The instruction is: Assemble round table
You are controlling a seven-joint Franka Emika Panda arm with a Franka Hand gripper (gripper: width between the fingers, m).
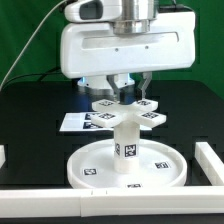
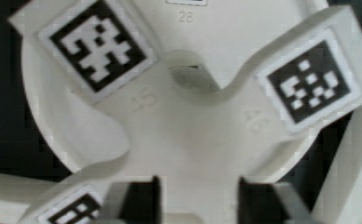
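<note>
The round table's large white disc [image 1: 125, 170] lies flat on the black table near the front. The thick tagged post [image 1: 127, 142] stands upright on its centre hub. A white cross-shaped piece with tags [image 1: 128, 110] sits on top of the post. It fills the wrist view [image 2: 196, 110]. My gripper [image 1: 123, 92] hangs right above it. In the wrist view my gripper [image 2: 201, 200] has its dark fingers [image 2: 142, 205] on either side of one arm of the cross-shaped piece, slightly open.
The marker board [image 1: 78, 122] lies behind the disc toward the exterior view's left. White border bars run along the front [image 1: 60, 203], the right [image 1: 212, 160] and the left edge [image 1: 3, 157]. A green backdrop stands behind.
</note>
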